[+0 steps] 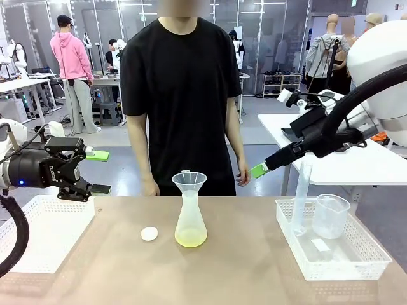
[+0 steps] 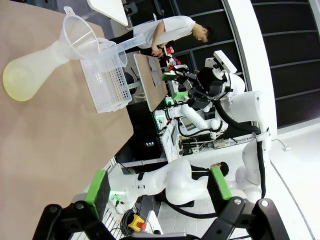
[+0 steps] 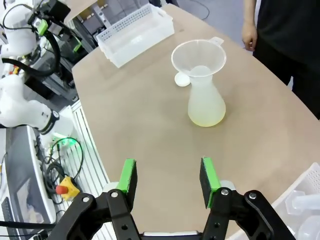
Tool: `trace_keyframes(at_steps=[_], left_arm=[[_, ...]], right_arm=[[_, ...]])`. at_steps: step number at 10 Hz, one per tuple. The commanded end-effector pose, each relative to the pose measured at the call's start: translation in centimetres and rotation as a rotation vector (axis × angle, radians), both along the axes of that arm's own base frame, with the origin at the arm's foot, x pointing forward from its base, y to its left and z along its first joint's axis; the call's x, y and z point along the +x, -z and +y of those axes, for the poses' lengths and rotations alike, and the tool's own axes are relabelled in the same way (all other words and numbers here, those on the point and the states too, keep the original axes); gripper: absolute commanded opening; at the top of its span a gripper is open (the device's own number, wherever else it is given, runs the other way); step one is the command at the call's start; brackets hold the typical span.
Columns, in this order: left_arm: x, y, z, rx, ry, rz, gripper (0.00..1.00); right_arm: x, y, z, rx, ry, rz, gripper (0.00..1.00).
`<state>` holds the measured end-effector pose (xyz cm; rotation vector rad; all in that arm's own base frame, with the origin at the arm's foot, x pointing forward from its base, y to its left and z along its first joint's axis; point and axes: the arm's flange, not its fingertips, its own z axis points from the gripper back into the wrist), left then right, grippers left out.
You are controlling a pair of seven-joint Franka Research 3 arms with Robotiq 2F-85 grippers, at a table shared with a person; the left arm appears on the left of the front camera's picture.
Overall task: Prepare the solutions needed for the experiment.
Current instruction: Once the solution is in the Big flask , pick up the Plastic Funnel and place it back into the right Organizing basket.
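Observation:
A translucent conical flask [image 1: 190, 219] with a funnel [image 1: 189, 182] in its neck stands at the table's middle. The solutions show as a thin yellowish layer [image 1: 191, 239] at its bottom, seen too in the right wrist view [image 3: 206, 120] and the left wrist view [image 2: 17, 90]. My left gripper [image 1: 100, 171] hangs open above the left tray, well left of the flask; its fingers spread wide [image 2: 159, 185] with nothing between them. My right gripper [image 1: 259, 170] hovers high to the right of the flask, and its green pads stand apart and empty [image 3: 168, 175].
A small white disc [image 1: 149, 234] lies just left of the flask. An empty white tray [image 1: 44, 235] sits at the left. The right tray [image 1: 356, 267] holds a tall cylinder [image 1: 301, 197] and a beaker [image 1: 331, 216]. A person [image 1: 184, 95] stands at the far edge, hands down.

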<state>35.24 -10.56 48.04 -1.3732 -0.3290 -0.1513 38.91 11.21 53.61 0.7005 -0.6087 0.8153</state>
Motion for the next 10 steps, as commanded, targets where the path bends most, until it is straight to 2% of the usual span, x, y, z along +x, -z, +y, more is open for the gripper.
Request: trace_keyframes(at_steps=[1,3,6,9,10], left_arm=[[0.0,-0.2,-0.2,-0.022,-0.001,-0.002,1.0],[0.0,-0.2,-0.2,-0.022,-0.001,-0.002,1.0],[0.0,-0.2,-0.2,-0.022,-0.001,-0.002,1.0],[0.0,-0.2,-0.2,-0.022,-0.001,-0.002,1.0],[0.0,-0.2,-0.2,-0.022,-0.001,-0.002,1.0]], right_arm=[[-0.7,-0.1,-0.1,0.04,0.025,0.028,0.64],[0.0,-0.2,-0.5,0.013,0.011,0.005,0.64],[5.1,-1.4,4.9,-0.298,-0.236,-0.279,0.64],[8.4,-1.8,9.9,-0.528,-0.521,-0.454,0.64],[9.6,-1.6,11.6,-0.571,-0.57,-0.479,0.64]])
